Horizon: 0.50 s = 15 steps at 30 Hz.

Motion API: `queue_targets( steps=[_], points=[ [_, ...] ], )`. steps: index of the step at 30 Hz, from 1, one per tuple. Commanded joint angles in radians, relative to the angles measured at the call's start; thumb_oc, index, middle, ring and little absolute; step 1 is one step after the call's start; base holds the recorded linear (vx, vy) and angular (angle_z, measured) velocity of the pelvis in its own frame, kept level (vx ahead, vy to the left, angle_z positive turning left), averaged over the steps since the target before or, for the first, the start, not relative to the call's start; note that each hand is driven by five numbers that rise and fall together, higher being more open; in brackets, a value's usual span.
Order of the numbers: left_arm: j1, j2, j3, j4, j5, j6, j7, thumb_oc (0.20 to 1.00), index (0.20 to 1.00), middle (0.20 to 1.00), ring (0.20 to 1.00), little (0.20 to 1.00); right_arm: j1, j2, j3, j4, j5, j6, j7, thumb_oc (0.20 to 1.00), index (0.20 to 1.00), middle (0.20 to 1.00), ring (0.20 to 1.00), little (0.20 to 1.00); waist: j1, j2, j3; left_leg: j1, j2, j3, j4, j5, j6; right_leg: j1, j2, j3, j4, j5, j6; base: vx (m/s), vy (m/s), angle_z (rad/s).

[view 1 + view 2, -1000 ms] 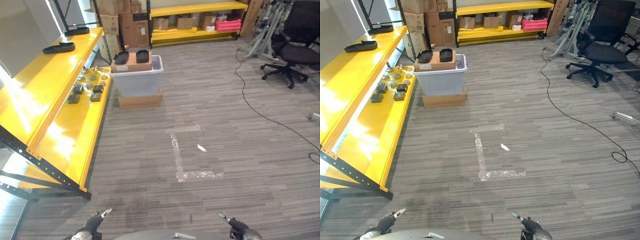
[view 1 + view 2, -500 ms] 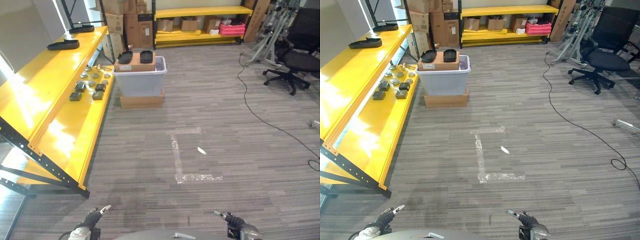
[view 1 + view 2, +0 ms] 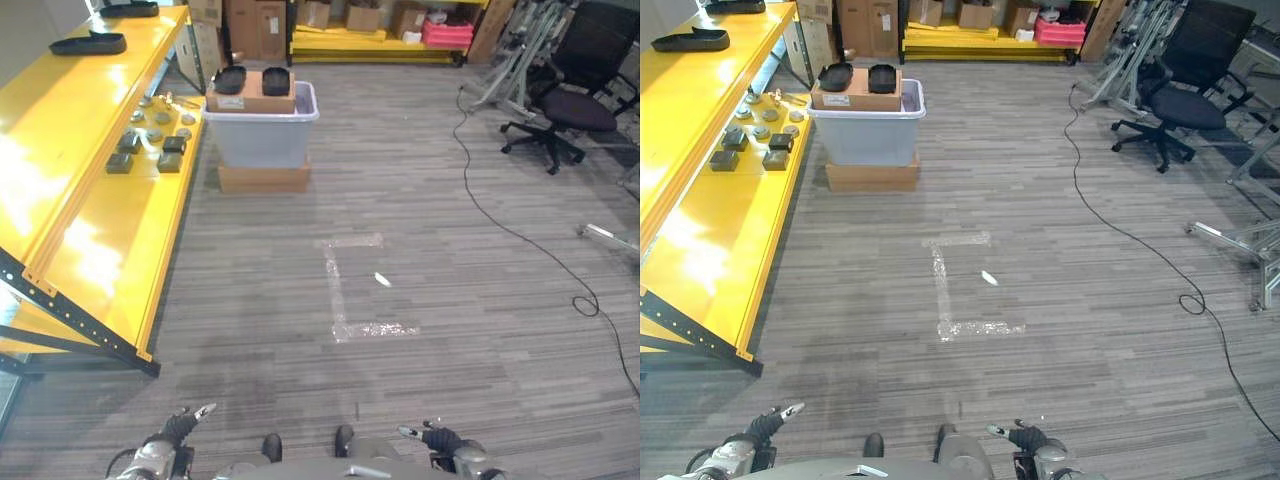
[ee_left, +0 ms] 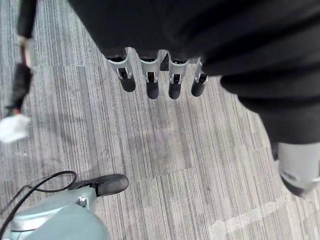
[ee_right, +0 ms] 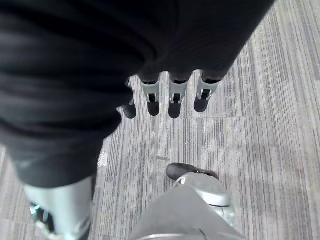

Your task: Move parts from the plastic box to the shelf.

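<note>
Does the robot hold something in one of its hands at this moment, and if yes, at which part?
Nothing is held. The left hand and the right hand both hang over bare floor with straight fingers.

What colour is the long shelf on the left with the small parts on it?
Bright yellow, with a black frame. The shelf shows best in the left eye view.

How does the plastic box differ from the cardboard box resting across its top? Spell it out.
The plastic box is pale grey; the cardboard box is brown. The plastic box is the larger and deeper of the two, while the cardboard box is flat and low. The plastic box stands on a flat brown carton on the floor, while the cardboard box sits across its rim and carries two black parts. Both stand beside the yellow shelf.
</note>
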Motion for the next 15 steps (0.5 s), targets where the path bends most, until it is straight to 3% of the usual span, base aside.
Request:
queue_targets(
  steps=[1, 4, 5, 6, 9, 11, 12, 13, 15],
  points=[
    [-0.068, 0.007, -0.061, 0.025, 0.091, -0.010, 0.005, 1.000, 1.000, 1.000, 1.000, 1.000, -0.011, -0.018, 0.001, 0.046, 0.002, -0.007, 0.004, 1.000, 1.000, 1.000, 1.000, 1.000, -0.031, -0.008, -0.025, 0.083, 0.052, -0.122, 0.058, -0.165, -0.050, 0.020, 0.047, 0.044, -0.081, 0.108, 0.046, 0.36, -0.302, 0.39],
    [-0.063, 0.006, -0.097, 0.041, 0.148, 0.003, -0.012, 1.000, 1.000, 1.000, 1.000, 1.000, 0.004, -0.017, 0.001, 0.066, -0.001, -0.006, 0.006, 1.000, 1.000, 1.000, 1.000, 1.000, -0.051, -0.006, -0.051, 0.087, 0.087, -0.129, 0.107, -0.182, -0.064, 0.035, 0.084, 0.054, -0.067, 0.076, 0.020, 0.30, -0.224, 0.64],
    [-0.056, 0.005, -0.097, 0.044, 0.147, 0.006, -0.014, 1.000, 1.000, 1.000, 1.000, 1.000, 0.015, -0.019, -0.002, 0.073, -0.008, -0.005, 0.004, 1.000, 1.000, 1.000, 1.000, 1.000, -0.056, -0.003, -0.056, 0.075, 0.098, -0.138, 0.182, -0.160, -0.075, 0.054, 0.092, 0.050, -0.068, 0.066, 0.007, 0.23, -0.154, 0.41],
    [-0.050, -0.001, -0.090, 0.042, 0.134, 0.014, -0.014, 1.000, 1.000, 1.000, 1.000, 1.000, 0.026, -0.022, -0.007, 0.076, -0.004, -0.004, 0.001, 1.000, 1.000, 1.000, 1.000, 1.000, -0.054, -0.002, -0.052, 0.042, 0.093, -0.143, 0.275, -0.119, -0.082, 0.083, 0.097, 0.047, -0.078, 0.064, -0.010, 0.27, -0.210, 0.25],
    [-0.057, -0.028, -0.091, 0.029, 0.103, 0.017, -0.012, 1.000, 1.000, 1.000, 1.000, 1.000, 0.025, -0.036, -0.010, 0.066, 0.004, 0.000, 0.002, 1.000, 1.000, 1.000, 1.000, 1.000, -0.031, -0.027, -0.011, -0.104, 0.020, -0.173, 0.544, -0.038, -0.065, 0.156, 0.075, 0.047, -0.141, 0.080, -0.038, 0.20, -0.184, 0.14],
    [-0.055, -0.039, -0.108, 0.018, 0.107, 0.014, -0.009, 1.000, 1.000, 1.000, 1.000, 1.000, 0.017, -0.046, -0.007, 0.063, -0.006, 0.004, -0.002, 1.000, 1.000, 1.000, 1.000, 1.000, -0.017, -0.038, 0.003, -0.172, 0.015, -0.134, 0.543, -0.029, -0.058, 0.197, 0.062, 0.047, -0.178, 0.079, -0.045, 0.24, -0.129, -0.17],
    [-0.051, -0.044, -0.115, 0.012, 0.109, 0.012, -0.009, 1.000, 1.000, 1.000, 1.000, 1.000, 0.014, -0.051, -0.006, 0.064, -0.010, 0.004, -0.005, 1.000, 1.000, 1.000, 1.000, 1.000, -0.006, -0.039, 0.007, -0.197, 0.011, -0.115, 0.503, -0.041, -0.062, 0.216, 0.054, 0.044, -0.196, 0.075, -0.040, 0.30, -0.019, -0.01],
    [-0.037, -0.049, -0.119, 0.014, 0.115, 0.012, -0.013, 1.000, 1.000, 1.000, 1.000, 1.000, 0.007, -0.059, -0.003, 0.058, -0.014, 0.003, -0.008, 1.000, 1.000, 1.000, 1.000, 1.000, 0.005, -0.030, 0.004, -0.228, 0.003, -0.081, 0.351, -0.055, -0.067, 0.245, 0.056, 0.041, -0.229, 0.066, -0.033, 0.31, -0.021, -0.03],
    [-0.037, -0.049, -0.120, 0.014, 0.115, 0.012, -0.013, 1.000, 1.000, 1.000, 1.000, 1.000, 0.007, -0.059, -0.003, 0.058, -0.014, 0.003, -0.008, 1.000, 1.000, 1.000, 1.000, 1.000, 0.007, -0.031, 0.007, -0.220, 0.003, -0.079, 0.347, -0.054, -0.066, 0.251, 0.055, 0.043, -0.231, 0.066, -0.032, 0.23, 0.010, -0.04]
  ],
)
